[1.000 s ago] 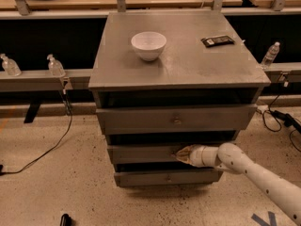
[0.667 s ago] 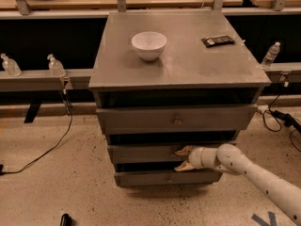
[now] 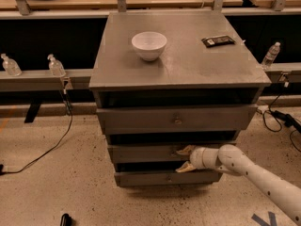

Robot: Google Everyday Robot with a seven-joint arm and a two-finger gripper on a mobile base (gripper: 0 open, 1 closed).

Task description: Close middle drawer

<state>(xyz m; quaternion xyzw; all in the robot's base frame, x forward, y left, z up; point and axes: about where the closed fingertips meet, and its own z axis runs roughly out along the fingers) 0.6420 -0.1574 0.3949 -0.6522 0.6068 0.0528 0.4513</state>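
at the middle drawer [image 3: 141, 153] front hovers the gripper [image 3: 184, 159], fingers [image 3: 185, 150] spread.

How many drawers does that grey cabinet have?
3. The top drawer sits just under the cabinet top. The middle drawer is below it, with the open pincer at its front. The bottom drawer is lowest. None seems hidden.

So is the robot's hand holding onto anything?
No, nothing is held. The gripper is open, with its two fingers spread apart right at the front of the middle drawer, near its centre.
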